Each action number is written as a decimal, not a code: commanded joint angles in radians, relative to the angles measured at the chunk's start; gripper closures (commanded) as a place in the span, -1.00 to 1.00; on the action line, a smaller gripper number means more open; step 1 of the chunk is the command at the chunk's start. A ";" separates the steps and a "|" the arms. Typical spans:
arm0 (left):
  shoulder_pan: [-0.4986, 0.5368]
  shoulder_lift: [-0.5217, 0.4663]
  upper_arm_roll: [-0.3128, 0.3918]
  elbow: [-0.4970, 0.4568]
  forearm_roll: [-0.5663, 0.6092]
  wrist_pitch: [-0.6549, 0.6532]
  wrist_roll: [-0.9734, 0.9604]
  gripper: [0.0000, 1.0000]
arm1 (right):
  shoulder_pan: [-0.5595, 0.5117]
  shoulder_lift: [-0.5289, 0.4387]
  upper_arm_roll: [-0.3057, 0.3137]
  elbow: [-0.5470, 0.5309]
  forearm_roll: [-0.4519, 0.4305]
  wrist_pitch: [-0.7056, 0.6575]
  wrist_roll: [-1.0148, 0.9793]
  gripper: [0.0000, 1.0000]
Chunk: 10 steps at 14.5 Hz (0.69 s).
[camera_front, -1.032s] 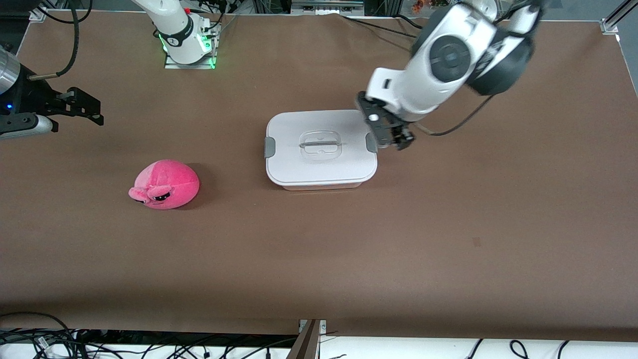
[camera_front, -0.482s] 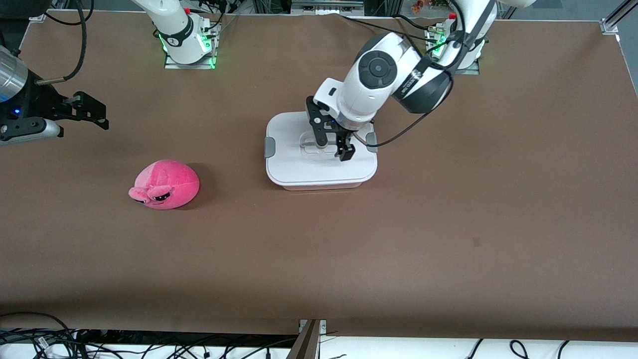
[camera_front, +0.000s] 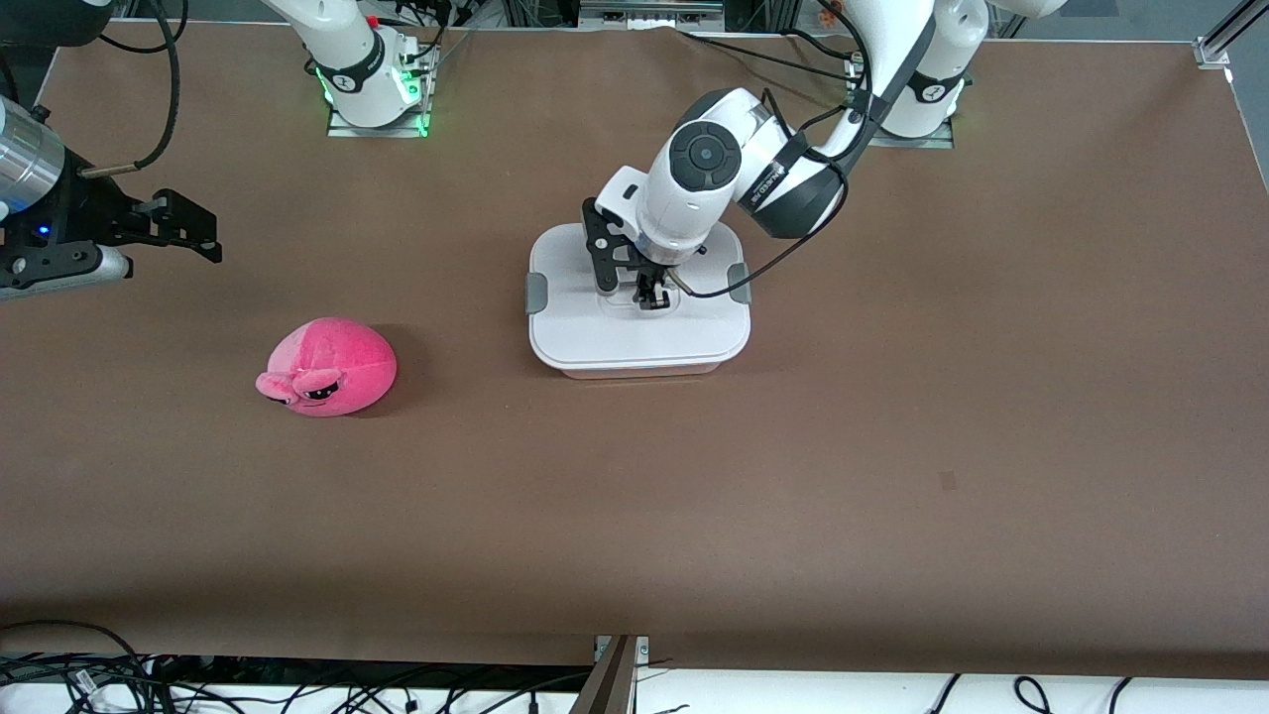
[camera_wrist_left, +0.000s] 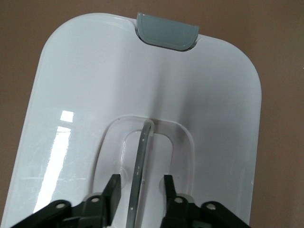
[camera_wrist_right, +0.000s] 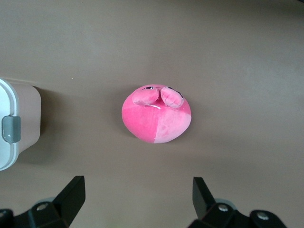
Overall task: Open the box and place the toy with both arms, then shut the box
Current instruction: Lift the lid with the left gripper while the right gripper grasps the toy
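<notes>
Your left gripper [camera_front: 639, 288] sits on the box [camera_front: 638, 342] lid mid-desk, fingers [camera_wrist_left: 113, 190] apart, straddling the handle [camera_wrist_left: 140, 164]. Your right gripper [camera_front: 183, 226] hangs spread wide over the right arm's desk edge; the toy [camera_front: 327, 366] lies below it.

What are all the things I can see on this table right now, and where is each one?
box: one, translucent pink tub under a white lid, mid-table, closed
clips: two, grey, one at each short end of the lid
handle: one, thin clear bar in the lid's centre recess
toy: one, two-tone pink plush, on the table toward the right arm's end, apart from the box and slightly nearer the front camera
table: one, brown surface
left gripper: one, black, down on the lid's centre, fingers open either side of the handle
right gripper: one, black, open, up in the air at the right arm's end of the table, waiting
</notes>
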 commanded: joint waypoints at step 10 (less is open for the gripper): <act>0.005 -0.060 -0.005 0.213 -0.027 -0.294 0.116 1.00 | -0.001 0.017 0.000 -0.011 0.011 -0.010 -0.017 -1.00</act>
